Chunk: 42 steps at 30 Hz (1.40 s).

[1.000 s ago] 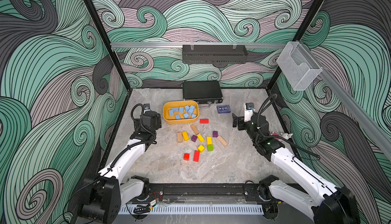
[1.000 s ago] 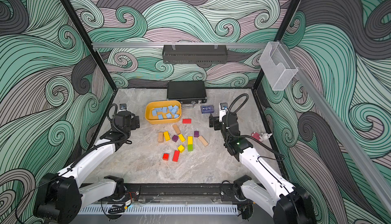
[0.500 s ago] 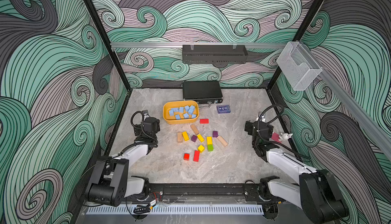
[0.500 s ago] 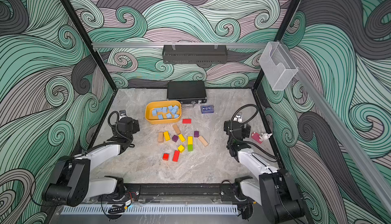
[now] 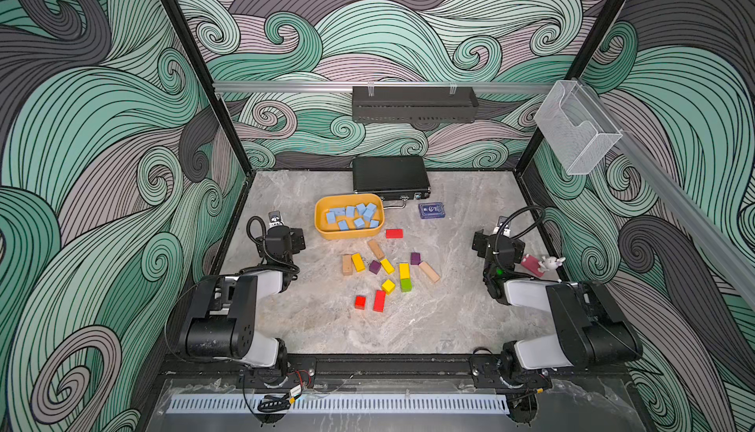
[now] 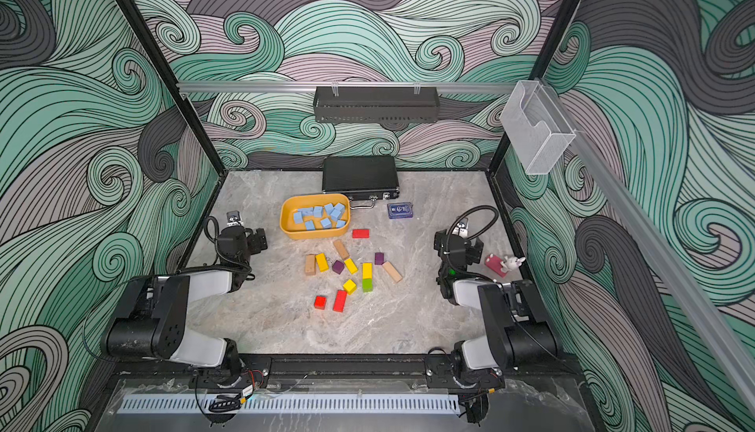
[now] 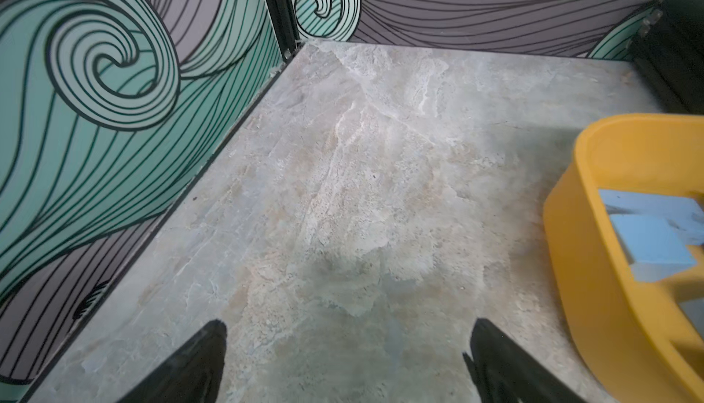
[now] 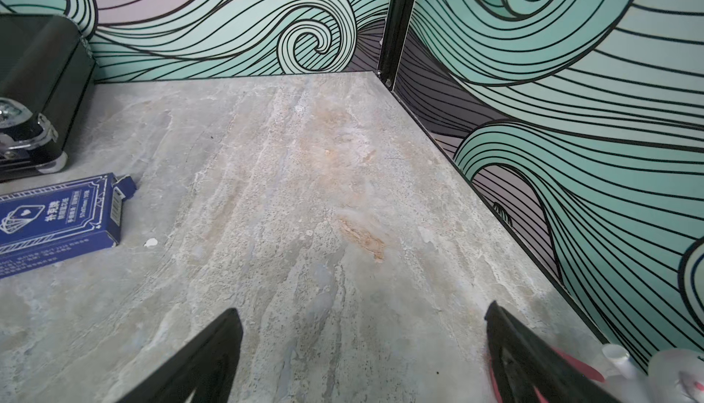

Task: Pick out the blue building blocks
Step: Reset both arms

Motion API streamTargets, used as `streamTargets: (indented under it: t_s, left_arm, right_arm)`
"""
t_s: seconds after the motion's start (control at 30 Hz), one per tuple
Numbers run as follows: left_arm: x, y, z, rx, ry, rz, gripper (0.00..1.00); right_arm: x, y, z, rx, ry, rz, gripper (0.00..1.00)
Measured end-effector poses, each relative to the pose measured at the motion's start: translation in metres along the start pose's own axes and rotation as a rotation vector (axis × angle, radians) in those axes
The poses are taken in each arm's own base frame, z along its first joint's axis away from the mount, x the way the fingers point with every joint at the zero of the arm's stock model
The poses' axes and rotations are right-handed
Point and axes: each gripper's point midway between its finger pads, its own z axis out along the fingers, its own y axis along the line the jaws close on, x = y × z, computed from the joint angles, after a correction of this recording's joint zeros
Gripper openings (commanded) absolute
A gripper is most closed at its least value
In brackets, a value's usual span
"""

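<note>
The left gripper [image 7: 346,330] hangs low over bare table [image 7: 343,191] close to the left wall. Its jaws are spread wide and nothing is between them. Just to its right and a little ahead sits the yellow bin [image 5: 350,234]. Every one of the blue building blocks [image 5: 353,215] in view lies heaped inside it, and the left wrist view shows a couple of them over the bin's near wall.

Farther to that gripper's right, between the two grippers, the loose blocks [image 5: 388,270] lie scattered on the table. A red brick [image 5: 394,233] lies just beside the bin. Tan, yellow and purple pieces lie close together, and a yellow block touches the green block [image 5: 405,285]. Two red pieces lie nearest the arm bases.

Beyond the bin, against the back wall, lies the black case [image 5: 390,176]. The navy card box [image 5: 431,210] lies flat near the case's corner, ahead of the right gripper and to its left.

The right gripper [image 8: 364,309] is low over bare table near the right wall, with its jaws wide apart and nothing in them. Just to its right, by the wall, lie a pink item [image 5: 531,264] and a small white figure [image 5: 551,262]. Whether the pink item touches the outer finger cannot be told.
</note>
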Motion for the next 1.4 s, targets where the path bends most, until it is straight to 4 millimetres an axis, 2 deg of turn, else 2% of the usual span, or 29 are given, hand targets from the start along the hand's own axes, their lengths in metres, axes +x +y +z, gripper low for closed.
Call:
streamTargets:
  t_s: [0.1, 0.33, 0.53, 1.4]
  left_arm:
    - [0.007, -0.002, 0.004, 0.017, 0.018, 0.001, 0.99]
    - [0.005, -0.005, 0.004, 0.035, 0.011, -0.006, 0.99]
    - [0.005, -0.006, 0.004, 0.043, 0.012, -0.007, 0.99]
    - [0.004, -0.007, 0.004, 0.046, 0.006, -0.008, 0.99]
  right_arm:
    - [-0.005, 0.008, 0.001, -0.046, -0.020, -0.007, 0.99]
    - [-0.007, 0.020, 0.004, -0.138, -0.037, -0.014, 0.99]
    - [0.006, 0.026, 0.010, -0.172, -0.009, -0.023, 0.99]
    - [0.003, 0.027, 0.014, -0.209, -0.008, -0.001, 0.99]
